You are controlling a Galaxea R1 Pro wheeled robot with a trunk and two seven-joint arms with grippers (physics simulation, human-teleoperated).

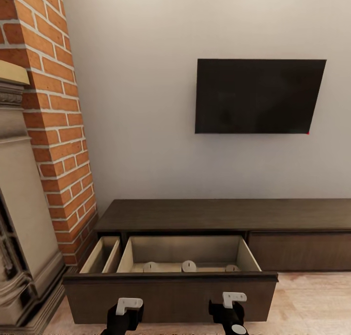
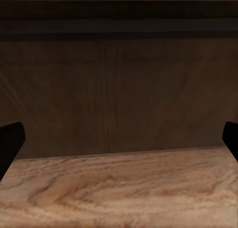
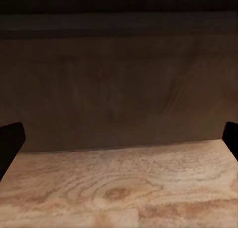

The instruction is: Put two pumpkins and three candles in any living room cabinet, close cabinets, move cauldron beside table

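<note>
Three candles (image 1: 188, 266) sit in a row along the floor of the wide drawer (image 1: 253, 262) that stands pulled out of the cabinet (image 1: 219, 214), their pale round tops just showing above the drawer's dark front panel; the rightmost one is partly hidden by that panel. A narrower compartment on the left is part of the same drawer, and what it holds cannot be made out. No pumpkin can be picked out in either compartment from this angle.

The left claw (image 1: 127, 307) and the right claw (image 1: 233, 301) hang side by side in front of the wide drawer's front panel, one toward each end of it. Both wrist views look straight at that dark wood face with the light wood floor (image 1: 312, 301) below it, and in each the two dark fingertips (image 2: 11, 143) (image 3: 11, 143) sit at opposite edges of the picture, so both claws are spread wide and hold nothing. That even, two-point placement looks suited to pushing the wide panel in squarely rather than skewing it, so the step in hand is probably closing the drawer.

The cabinet runs along the white wall (image 1: 136, 106) under the black TV (image 1: 258, 96), its left end near the brick fireplace column (image 1: 53, 106).
</note>
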